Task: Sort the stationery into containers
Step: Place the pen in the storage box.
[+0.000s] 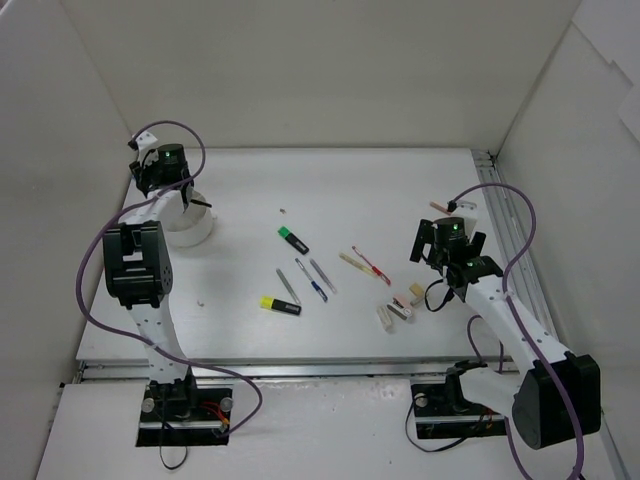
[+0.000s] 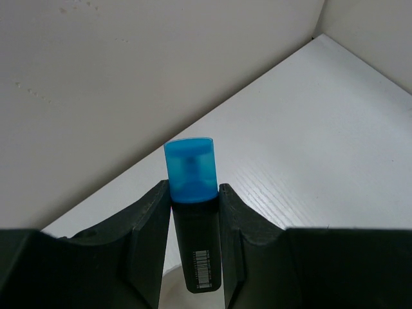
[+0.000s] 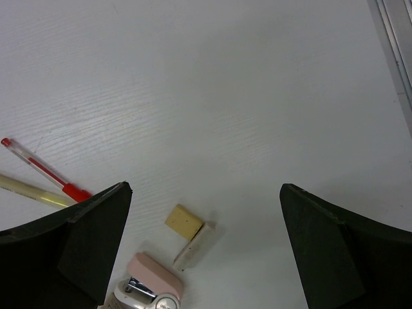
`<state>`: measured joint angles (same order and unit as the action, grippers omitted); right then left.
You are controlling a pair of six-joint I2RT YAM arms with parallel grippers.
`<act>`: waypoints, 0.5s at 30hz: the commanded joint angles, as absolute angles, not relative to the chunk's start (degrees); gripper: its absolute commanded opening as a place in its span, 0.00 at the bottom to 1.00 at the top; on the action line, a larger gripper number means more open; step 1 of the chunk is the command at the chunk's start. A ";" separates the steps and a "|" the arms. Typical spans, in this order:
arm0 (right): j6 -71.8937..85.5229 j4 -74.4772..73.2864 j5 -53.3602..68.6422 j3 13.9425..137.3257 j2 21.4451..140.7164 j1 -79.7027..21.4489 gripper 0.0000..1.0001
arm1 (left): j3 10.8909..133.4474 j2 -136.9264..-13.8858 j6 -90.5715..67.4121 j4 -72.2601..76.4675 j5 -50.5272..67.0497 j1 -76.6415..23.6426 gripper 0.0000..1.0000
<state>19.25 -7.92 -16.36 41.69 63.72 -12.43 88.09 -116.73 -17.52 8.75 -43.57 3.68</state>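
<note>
- left arm [image 1: 137, 265]: base at near edge of desk [image 1: 390, 190], elbow raised, forearm reaching back over white tub [image 1: 192, 230]
- left wrist [image 1: 163, 165]: above tub's far-left side, tilted nearly sideways
- left jaws: narrow, clamped on both sides of blue-capped highlighter [image 2: 191, 174], cap sticking out past fingertips
- right arm [image 1: 510, 325]: stretched forward-left from base, well right of tub
- right wrist [image 1: 447, 240]: tilted down toward desk
- right jaws: spread wide, holding nothing
</note>
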 commanded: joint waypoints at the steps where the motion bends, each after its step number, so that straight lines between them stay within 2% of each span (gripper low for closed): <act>1: 18.98 -5.89 -18.89 44.56 64.77 -12.39 0.98 | 89.22 -114.00 -20.03 11.16 -43.69 4.31 0.00; 3: 19.07 -5.80 -18.72 44.73 64.95 -12.13 0.98 | 88.07 -112.95 -22.57 9.77 -43.33 4.31 0.04; 5: 18.90 -5.80 -18.55 44.74 64.69 -12.30 0.98 | 85.88 -111.54 -25.04 8.44 -43.42 4.31 0.11; 6: 18.98 -5.89 -18.54 44.65 64.60 -12.22 0.98 | 84.83 -109.79 -26.35 8.96 -43.68 4.31 0.18; 8: 19.25 -5.80 -18.37 44.47 64.07 -12.22 0.98 | 80.87 -108.20 -26.54 10.71 -43.59 4.31 0.22; 13: 19.25 -5.89 -17.67 43.77 62.84 -12.22 0.98 | 78.93 -106.61 -27.59 10.64 -43.68 4.31 0.22; 15: 19.25 -5.89 -17.67 43.51 62.14 -12.30 0.98 | 78.75 -106.09 -27.95 10.46 -43.51 4.31 0.17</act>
